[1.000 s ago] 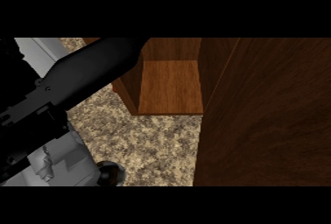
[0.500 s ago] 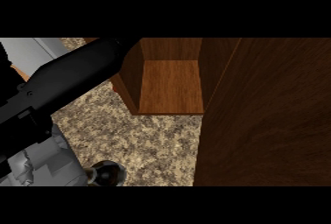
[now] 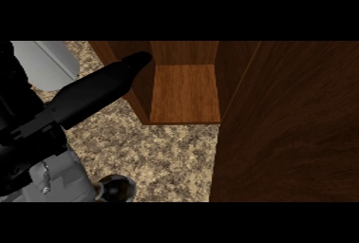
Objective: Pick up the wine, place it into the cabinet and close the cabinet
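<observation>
Since earlier frames: dark elongated shape, likely the left arm, has drawn back, tip now at cabinet [image 3: 184, 92] opening. Insertion has not begun. Cabinet shelf visible, bare; door [image 3: 294, 123] open at right. Left hand [image 3: 28, 137] mostly dark mass; fingers' state unclear. Speckled surface [image 3: 154, 152] below. Right hand unseen.

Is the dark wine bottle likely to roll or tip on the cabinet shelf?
The wine bottle looks stiff, long and round, so lying down it would probably roll. The left hand does not hold it yet; stood upright, its tall narrow shape may tip easily. Its smooth dark surface could be slippery.
</observation>
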Motion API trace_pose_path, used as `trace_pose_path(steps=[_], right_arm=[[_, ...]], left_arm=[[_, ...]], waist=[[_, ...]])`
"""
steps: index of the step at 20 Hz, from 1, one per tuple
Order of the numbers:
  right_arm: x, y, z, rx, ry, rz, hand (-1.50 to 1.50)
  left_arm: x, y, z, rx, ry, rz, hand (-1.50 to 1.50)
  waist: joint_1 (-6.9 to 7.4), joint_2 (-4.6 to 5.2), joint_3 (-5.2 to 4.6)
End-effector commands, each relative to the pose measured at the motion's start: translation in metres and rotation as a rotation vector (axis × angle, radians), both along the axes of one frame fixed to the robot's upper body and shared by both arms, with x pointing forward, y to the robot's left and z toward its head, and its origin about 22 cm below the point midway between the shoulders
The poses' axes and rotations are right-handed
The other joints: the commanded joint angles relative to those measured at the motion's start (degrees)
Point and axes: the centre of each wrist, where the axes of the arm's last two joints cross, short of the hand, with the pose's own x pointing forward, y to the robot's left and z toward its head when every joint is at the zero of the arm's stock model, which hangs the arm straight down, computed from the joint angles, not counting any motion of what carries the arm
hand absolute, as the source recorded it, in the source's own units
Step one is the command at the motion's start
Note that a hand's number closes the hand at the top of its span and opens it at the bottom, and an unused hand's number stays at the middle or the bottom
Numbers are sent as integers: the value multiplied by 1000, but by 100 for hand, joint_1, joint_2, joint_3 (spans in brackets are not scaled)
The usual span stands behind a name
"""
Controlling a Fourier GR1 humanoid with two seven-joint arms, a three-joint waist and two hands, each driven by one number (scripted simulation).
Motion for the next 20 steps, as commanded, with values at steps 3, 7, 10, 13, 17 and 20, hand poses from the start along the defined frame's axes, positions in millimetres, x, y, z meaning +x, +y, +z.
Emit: trace_pose_path(steps=[3, 7, 10, 13, 17, 20], right_arm=[[-21, -13, 9, -3, -35, -33, -150], [-18, -18, 10, -9, -36, -37, -150], [-23, -19, -4, 2, -31, -29, -150], [-18, -22, 3, -21, -40, -32, -150], [-17, -35, -3, -11, -41, -14, -150], [-17, -31, -2, -5, -42, -24, -150]], left_arm=[[-5, 3, -21, -152, 161, 3, -150], [1, 13, -51, -175, 200, 46, -150], [-10, 24, -68, -172, 227, 94, -150], [-17, 28, -95, -166, 244, 146, -150], [-23, 41, -111, -161, 251, 201, -150], [-42, 52, -132, -169, 271, 212, -150]], waist=[[-40, -1, 2], [-26, 38, -6], [-11, 23, 1], [27, 31, -6], [40, 36, -3], [79, 35, -12]])
